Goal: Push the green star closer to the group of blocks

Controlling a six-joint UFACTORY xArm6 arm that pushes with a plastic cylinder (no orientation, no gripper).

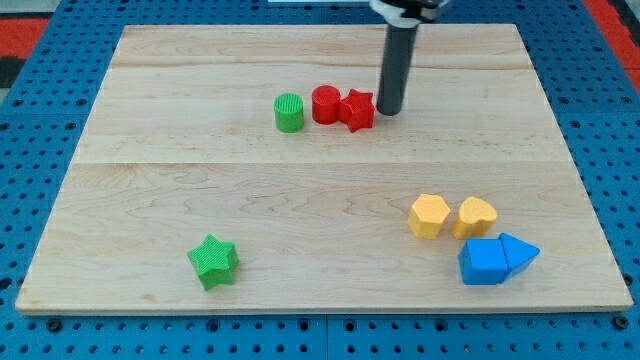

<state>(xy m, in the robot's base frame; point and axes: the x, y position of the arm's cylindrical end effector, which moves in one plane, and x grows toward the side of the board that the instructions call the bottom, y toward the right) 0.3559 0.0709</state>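
The green star (213, 261) lies alone near the view's bottom left of the wooden board (200, 190). A group of blocks sits at the view's top centre: a green cylinder (289, 112), a red cylinder (325, 104) and a red star (356, 109), the two red ones touching. My tip (388, 110) stands just right of the red star, close to it or touching it, far from the green star.
At the view's bottom right sit a yellow hexagon (429, 215), a yellow heart-like block (476, 216), a blue cube-like block (482, 262) and a blue triangle (518, 252), close together. A blue pegboard (40, 330) surrounds the board.
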